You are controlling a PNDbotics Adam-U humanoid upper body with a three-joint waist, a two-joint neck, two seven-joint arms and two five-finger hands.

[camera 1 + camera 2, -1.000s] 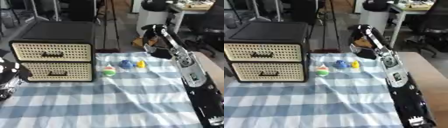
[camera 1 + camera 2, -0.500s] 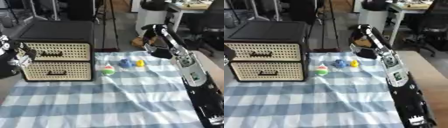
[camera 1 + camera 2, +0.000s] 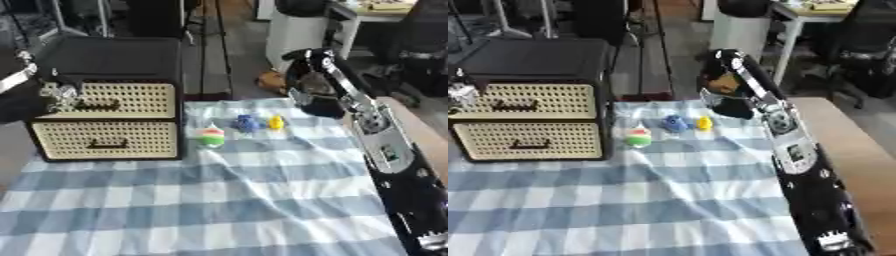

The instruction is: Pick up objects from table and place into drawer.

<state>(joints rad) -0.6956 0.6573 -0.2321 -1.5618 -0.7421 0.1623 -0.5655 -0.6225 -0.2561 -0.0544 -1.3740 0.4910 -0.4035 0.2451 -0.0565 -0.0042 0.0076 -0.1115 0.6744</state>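
A blue-and-white checked cloth (image 3: 227, 200) covers the counter's near part, and nothing lies on it there. Toward the far edge three small things sit in a row: a green and red one (image 3: 211, 137) just beside the drawer unit (image 3: 109, 122), then a blue one (image 3: 247, 122) and a yellow one (image 3: 276, 122). The right hand (image 3: 317, 102) hangs just beyond the yellow one toward the far right; I cannot tell how its fingers stand. The left hand (image 3: 59, 93) is left of the closed upper drawer's handle (image 3: 96, 106), fingers wide open. The right hand is nearer the objects.
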